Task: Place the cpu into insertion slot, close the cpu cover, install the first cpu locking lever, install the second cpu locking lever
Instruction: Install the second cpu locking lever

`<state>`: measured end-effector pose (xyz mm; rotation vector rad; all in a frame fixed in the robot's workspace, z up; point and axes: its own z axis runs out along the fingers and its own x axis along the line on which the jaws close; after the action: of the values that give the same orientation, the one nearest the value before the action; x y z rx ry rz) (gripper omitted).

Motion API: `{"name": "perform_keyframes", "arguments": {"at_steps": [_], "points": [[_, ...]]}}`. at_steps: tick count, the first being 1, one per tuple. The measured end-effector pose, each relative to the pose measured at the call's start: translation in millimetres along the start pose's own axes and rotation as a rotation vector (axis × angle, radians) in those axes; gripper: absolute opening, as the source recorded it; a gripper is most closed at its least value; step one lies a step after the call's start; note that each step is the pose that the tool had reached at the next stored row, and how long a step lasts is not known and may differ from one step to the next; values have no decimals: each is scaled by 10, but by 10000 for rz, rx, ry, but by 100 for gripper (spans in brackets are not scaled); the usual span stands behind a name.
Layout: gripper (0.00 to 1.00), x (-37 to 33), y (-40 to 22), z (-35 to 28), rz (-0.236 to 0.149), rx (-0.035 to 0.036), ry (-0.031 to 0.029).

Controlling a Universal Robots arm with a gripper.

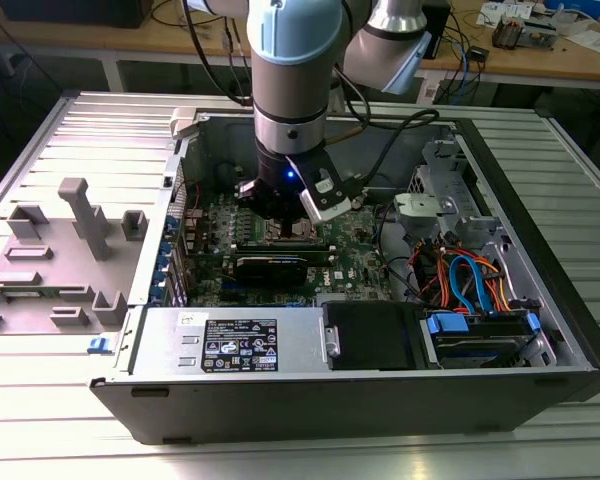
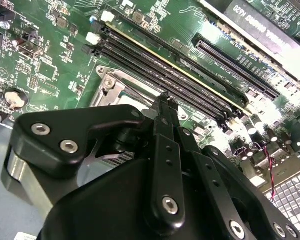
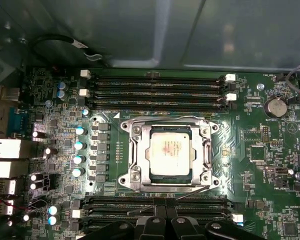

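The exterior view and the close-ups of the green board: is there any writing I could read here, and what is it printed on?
Little text here reads reliably.
Sticker on the grey metal box at the case's front: print too small to read.
cpu, metal top: faint markings, blurred.
Green circuit board: tiny white lettering beside parts, some readable, such as "BATTERY1".
Black card: pale lettering, blurred and cut off.

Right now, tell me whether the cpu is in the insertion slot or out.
In. The cpu lies flat inside the insertion slot, with the cpu cover framing it.
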<state>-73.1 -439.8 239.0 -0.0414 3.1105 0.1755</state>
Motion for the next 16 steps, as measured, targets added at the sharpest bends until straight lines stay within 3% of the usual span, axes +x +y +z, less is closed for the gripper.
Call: {"name": "perform_keyframes", "arguments": {"at_steps": [5, 11, 16], "points": [[11, 7, 0, 1, 2, -1, -1], [11, 84, -23, 5, 1, -43, -2], [11, 99, -35, 7, 1, -42, -1]]}}
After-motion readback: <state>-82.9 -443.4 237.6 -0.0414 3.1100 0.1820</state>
